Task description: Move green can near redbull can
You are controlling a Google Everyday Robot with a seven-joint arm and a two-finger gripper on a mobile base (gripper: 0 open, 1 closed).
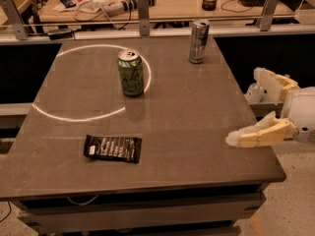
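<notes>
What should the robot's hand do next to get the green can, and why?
Probably reach left across the table toward the green can. The gripper hangs open and holds nothing at the table's right edge, well away from that can. The green can stands upright, apart from the slim silver can at the back, so it has to be grasped first.
</notes>
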